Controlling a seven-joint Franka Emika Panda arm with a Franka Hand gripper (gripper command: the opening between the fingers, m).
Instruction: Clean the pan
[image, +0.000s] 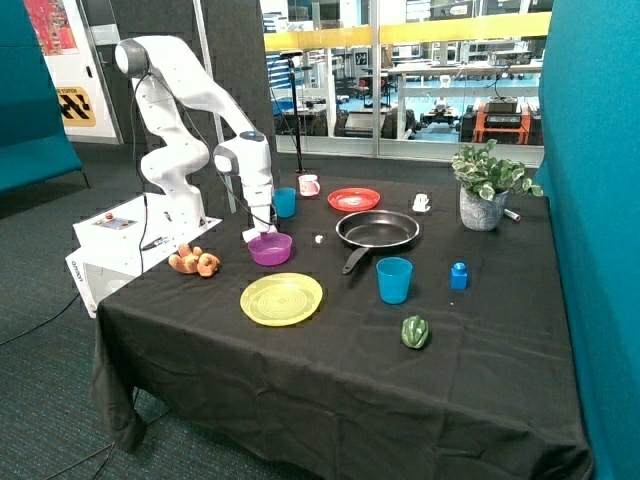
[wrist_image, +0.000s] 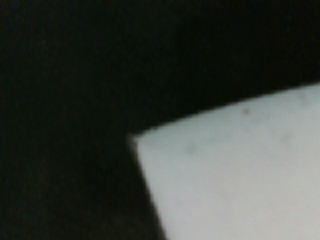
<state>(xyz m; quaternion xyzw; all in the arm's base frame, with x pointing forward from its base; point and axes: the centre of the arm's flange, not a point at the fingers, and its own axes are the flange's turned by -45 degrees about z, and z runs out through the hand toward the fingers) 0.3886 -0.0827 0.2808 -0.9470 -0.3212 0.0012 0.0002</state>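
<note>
The pan (image: 378, 229) is black and round with a metal rim. It lies near the middle of the black tablecloth, and its long handle (image: 355, 260) points toward the front edge. My gripper (image: 262, 231) is lowered to the table at the far side of a purple bowl (image: 270, 248), well apart from the pan. The wrist view shows only a pale flat block (wrist_image: 235, 180) with one corner on the dark cloth, very close to the camera. I cannot tell whether the gripper holds it.
A yellow-green plate (image: 282, 298) lies in front of the bowl and a red plate (image: 354, 198) behind the pan. Blue cups (image: 394, 279) (image: 285, 202), a small blue block (image: 458, 275), a green pepper (image: 415, 331), a potted plant (image: 485, 190) and a plush toy (image: 194, 262) are spread around.
</note>
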